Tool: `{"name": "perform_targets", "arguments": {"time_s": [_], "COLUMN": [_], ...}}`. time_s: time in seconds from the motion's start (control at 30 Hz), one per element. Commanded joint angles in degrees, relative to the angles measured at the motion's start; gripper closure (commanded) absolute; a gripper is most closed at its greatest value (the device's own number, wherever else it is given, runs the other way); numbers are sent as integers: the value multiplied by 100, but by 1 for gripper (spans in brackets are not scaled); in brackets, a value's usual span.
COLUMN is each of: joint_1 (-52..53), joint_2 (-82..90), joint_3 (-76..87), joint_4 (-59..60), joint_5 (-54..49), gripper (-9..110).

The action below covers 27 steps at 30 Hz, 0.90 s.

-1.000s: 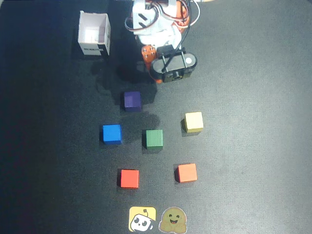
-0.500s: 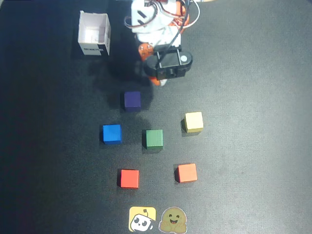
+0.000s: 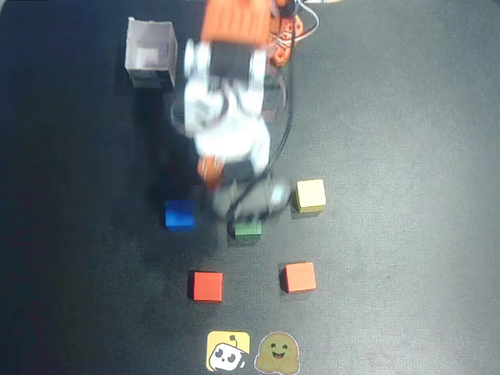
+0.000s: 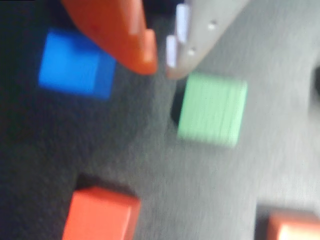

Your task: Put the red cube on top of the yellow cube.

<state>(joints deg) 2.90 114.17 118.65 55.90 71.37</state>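
The red cube [image 3: 207, 286] lies near the front of the dark mat, left of a lighter orange-red cube [image 3: 299, 276]. In the wrist view the red cube [image 4: 100, 216] shows at the bottom left. Right of the arm sits the pale yellow cube [image 3: 311, 195]; the wrist view does not show it. My gripper [image 3: 230, 205] hangs blurred between the blue cube [image 3: 179, 215] and the green cube [image 3: 248, 230], well short of the red cube. Its orange and grey fingertips [image 4: 161, 65] stand almost together, shut, holding nothing.
A white open box [image 3: 150, 53] stands at the back left. Two stickers [image 3: 228, 351] [image 3: 277, 353] lie at the front edge. The arm hides whatever lies under it. The blue cube [image 4: 75, 62] and green cube [image 4: 212, 110] flank the fingertips.
The arm has swung out from its folded pose at the back toward the front, now reaching over the middle cubes and covering the purple cube. No cube has moved.
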Motion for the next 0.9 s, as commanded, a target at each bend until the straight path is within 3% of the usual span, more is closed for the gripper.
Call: {"name": "perform_targets", "arguments": {"time_s": [0.0,0.3,0.5,0.87], "joint_1": [70,229,272,185], "joint_2": [-879,-2338,-2751,-3437], "joint_3": [-1055,-2294,-2681,-3199], "joint_4": [88,123,123,202], "joint_5": [642,1090,1274,1556], "gripper": [100,100,91,85]}}
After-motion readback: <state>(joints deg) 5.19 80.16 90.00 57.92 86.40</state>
